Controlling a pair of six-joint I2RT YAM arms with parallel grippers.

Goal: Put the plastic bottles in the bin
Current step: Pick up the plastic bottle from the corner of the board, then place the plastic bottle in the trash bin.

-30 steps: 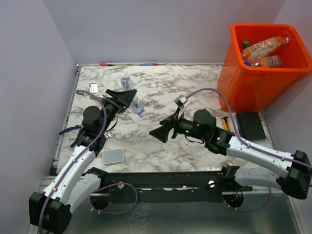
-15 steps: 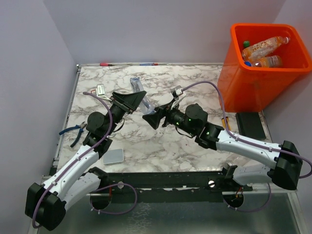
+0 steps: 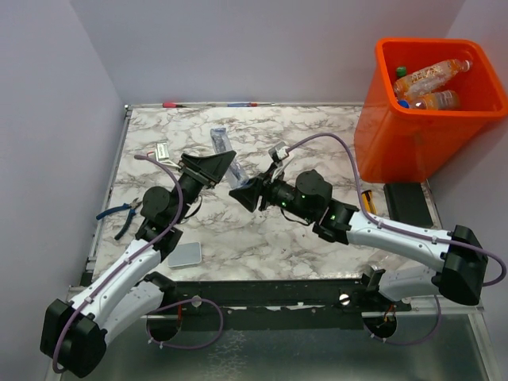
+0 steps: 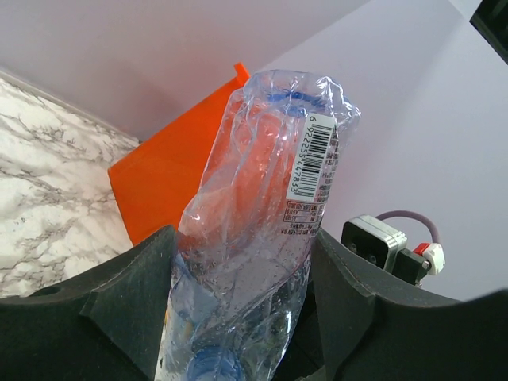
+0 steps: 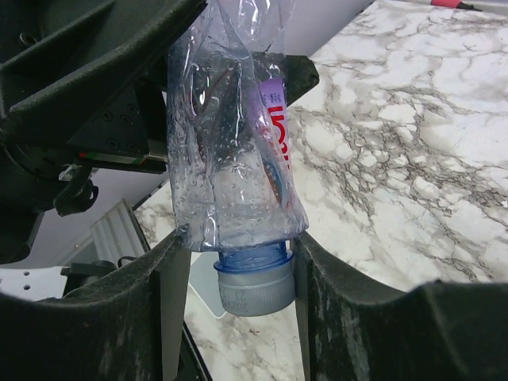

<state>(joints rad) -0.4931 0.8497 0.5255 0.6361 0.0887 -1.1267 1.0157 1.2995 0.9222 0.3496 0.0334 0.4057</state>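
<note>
While left fingers (image 4: 127,309) clamp the crushed bottle (image 4: 270,198), right fingers (image 5: 159,302) bracket its cap (image 5: 255,290). Gripping it? Can't tell.

The worktop (image 3: 317,135) is white and grey like marble. On its left side lie blue pliers (image 3: 119,216) and a grey pad (image 3: 184,254). A big orange bin (image 3: 397,151) stands at the far right, with a flat black block (image 3: 409,205) just beside it.

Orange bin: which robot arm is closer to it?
Right. The right arm lies just in front of the bin; the left arm is over at the left side of the table. Both reach the crushed bottle mid-table.
</note>
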